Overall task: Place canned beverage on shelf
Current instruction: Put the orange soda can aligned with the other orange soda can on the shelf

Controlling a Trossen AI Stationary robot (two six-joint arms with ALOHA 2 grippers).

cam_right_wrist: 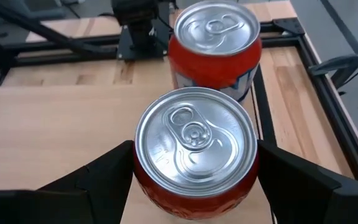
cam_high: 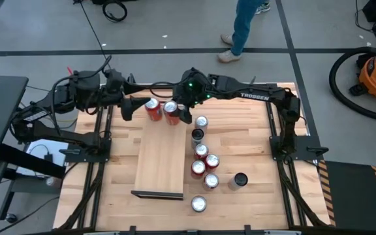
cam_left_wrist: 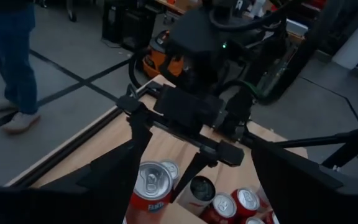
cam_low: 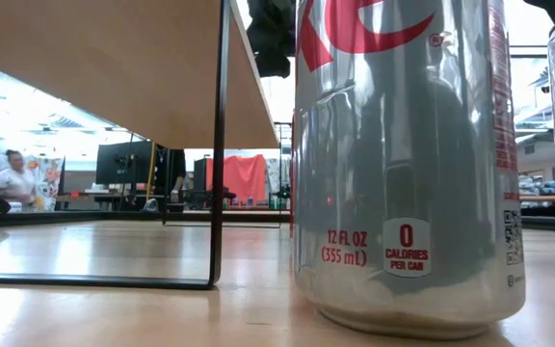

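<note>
The shelf [cam_high: 158, 160] is a pale board raised on a thin black frame [cam_low: 218, 145], lengthwise in the middle of the table. Two red cans stand upright at its far end. My right gripper [cam_high: 183, 112] reaches in from the far right and is shut on the right-hand can [cam_right_wrist: 194, 146]. The left-hand can [cam_right_wrist: 216, 46] stands free on its base just beyond it. My left gripper [cam_high: 128, 108] hangs open at the far left, drawn back from that can [cam_left_wrist: 151, 186], with nothing between its fingers. My right gripper pinches the can between its two fingers, one on each side wall just under the top rim [cam_right_wrist: 137, 165]. The fingers slant down from the table's far right. The can stays upright. The can itself hides whether its base rests on the shelf.
Several more cans [cam_high: 204, 160] stand on the table right of the shelf, among them a dark one [cam_high: 240, 179] and a silver one near the front edge [cam_high: 199, 203]. That silver can fills the low view [cam_low: 408, 164]. A person stands beyond the far edge [cam_high: 243, 29].
</note>
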